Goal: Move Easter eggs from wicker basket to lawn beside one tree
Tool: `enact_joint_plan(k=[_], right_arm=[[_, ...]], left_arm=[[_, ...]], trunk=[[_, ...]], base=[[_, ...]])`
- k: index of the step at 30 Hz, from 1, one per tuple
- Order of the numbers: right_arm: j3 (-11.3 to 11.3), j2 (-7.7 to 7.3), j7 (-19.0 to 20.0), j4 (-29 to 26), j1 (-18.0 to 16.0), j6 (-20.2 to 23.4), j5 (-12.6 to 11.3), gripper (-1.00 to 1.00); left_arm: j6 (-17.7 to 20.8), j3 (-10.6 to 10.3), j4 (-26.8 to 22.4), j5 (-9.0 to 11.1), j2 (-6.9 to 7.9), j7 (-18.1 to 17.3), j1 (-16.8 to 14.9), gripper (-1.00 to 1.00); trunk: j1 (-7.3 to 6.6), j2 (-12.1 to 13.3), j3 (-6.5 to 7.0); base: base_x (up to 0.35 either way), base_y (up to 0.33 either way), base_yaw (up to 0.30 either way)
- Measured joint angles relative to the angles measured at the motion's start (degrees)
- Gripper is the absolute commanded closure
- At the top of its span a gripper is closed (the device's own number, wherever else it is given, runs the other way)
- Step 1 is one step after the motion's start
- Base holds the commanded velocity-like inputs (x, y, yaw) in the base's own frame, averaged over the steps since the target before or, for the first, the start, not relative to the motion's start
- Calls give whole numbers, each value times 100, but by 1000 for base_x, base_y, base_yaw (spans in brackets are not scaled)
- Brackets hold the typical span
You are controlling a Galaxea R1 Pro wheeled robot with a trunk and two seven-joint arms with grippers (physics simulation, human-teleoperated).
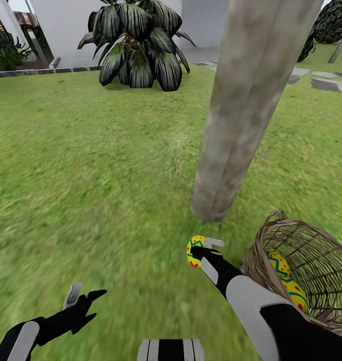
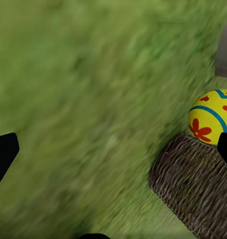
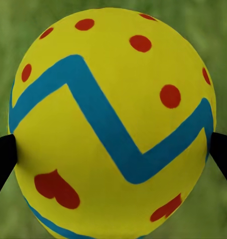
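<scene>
A yellow egg (image 2: 211,116) shows just past the wicker basket (image 2: 195,191), which stands on blurred lawn (image 2: 78,99).

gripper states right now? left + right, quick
Left gripper: open, empty, above the lawn.
Right gripper: shut on an Easter egg, held near the tree.

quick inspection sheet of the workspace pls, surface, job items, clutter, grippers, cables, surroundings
surface: mottled green lawn.
job's things: one Easter egg held near the base of the tree; two eggs in the wicker basket, which stands upright beside the trunk.
clutter: nothing seen.
grippers: right gripper shut on the egg; left gripper open, holding nothing, over the grass.
cables: nothing seen.
surroundings: palm-like plant, grey paving stones, pale wall.
</scene>
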Motion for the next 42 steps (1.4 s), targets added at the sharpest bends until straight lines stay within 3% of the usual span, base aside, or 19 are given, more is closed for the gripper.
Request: enact_joint_plan(k=[13, 36, 42], right_arm=[[9, 0, -6, -129, 0, 1, 3, 100], [16, 0, -13, -203, 1, 2, 2, 100], [16, 0, -14, -203, 0, 2, 2, 100]], left_arm=[[0, 4, 0, -1, 5, -72, 0, -100], [-1, 4, 0, -5, 3, -81, -1, -100], [-54, -12, 44, -35, 43, -61, 6, -100]], trunk=[[0, 0, 0], [60, -31, -509], [58, -31, -510]], base=[[0, 0, -81], [0, 0, -1], [54, 0, 0]])
